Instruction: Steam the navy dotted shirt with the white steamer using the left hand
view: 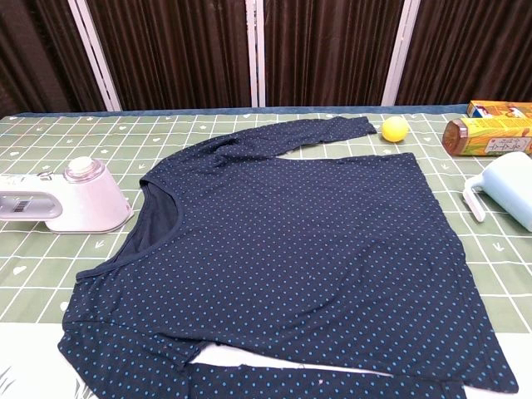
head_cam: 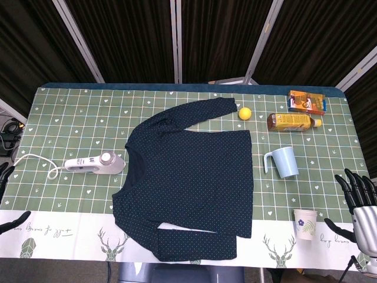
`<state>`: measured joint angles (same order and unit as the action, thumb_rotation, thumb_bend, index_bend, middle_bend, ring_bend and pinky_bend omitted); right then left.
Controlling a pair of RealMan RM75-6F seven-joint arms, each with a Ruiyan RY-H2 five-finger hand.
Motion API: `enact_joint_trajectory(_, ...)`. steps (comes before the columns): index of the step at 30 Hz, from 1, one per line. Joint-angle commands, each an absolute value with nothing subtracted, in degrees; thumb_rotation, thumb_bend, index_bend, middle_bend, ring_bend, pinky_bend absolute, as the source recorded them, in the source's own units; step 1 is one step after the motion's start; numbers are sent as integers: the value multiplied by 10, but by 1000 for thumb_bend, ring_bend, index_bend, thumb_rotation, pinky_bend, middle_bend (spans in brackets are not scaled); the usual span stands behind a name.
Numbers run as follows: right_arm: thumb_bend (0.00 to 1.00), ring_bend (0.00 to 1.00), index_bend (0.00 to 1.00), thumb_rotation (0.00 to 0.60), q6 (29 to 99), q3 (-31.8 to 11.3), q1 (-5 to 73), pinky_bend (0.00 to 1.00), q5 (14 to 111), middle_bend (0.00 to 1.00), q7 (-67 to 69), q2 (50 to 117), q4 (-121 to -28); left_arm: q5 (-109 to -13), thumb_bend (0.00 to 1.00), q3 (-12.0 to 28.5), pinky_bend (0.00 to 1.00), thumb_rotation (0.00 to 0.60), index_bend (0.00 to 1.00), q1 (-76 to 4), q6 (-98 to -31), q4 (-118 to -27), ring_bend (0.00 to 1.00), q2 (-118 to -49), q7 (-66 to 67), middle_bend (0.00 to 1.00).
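Right hand [head_cam: 358, 203] open, fingers spread — left hand [head_cam: 5, 177] barely visible.

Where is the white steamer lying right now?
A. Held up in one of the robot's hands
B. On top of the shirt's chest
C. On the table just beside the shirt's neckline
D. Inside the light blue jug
C. The steamer lies on the table next to the collar of the shirt, with neither the left hand nor the right hand holding it.

Left hand [head_cam: 5, 177] mostly beyond frame edge.
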<state>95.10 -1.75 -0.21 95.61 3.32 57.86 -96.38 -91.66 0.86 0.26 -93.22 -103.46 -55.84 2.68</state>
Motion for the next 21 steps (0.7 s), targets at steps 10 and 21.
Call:
enact_joint_trajectory(10, 0, 0, 0, 600, 945, -16, -2, 0, 954, 0, 40, 575, -967, -886, 0, 27, 0, 600, 0, -29, -884, -1009, 0, -575, 14, 0)
enact_joint_trajectory(21, 0, 0, 0, 600, 915, -21, 9, 0, 931, 0, 25, 579, -969, -798, 322, 71, 0, 600, 18, -171, -667, -855, 0, -690, 7, 0)
